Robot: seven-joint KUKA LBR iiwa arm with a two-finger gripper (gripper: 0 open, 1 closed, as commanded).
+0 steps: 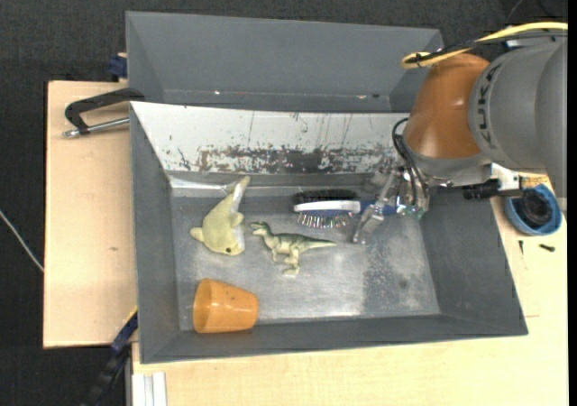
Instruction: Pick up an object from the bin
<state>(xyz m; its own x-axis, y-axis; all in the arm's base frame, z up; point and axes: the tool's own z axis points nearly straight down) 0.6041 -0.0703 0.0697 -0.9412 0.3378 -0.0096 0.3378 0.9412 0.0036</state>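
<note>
Four things lie in the grey bin (150, 242). Our gripper (377, 215) sits low at the blue handle end of a black-bristled brush (323, 207) near the back wall; we cannot tell whether it is open or closed. A toy dinosaur (288, 246) lies just beside the brush, with a pale shark (222, 229) and an orange cup (224, 307) further left.

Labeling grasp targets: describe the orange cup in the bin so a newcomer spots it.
Look in the grey metal bin, at the floor's lower-left corner in the camera view. An orange cup lies there on its side, apart from the rest. Its neighbours, a pale yellow shark toy and a green dinosaur figure, are animal-shaped; it alone is a plain tapered cup.
</note>
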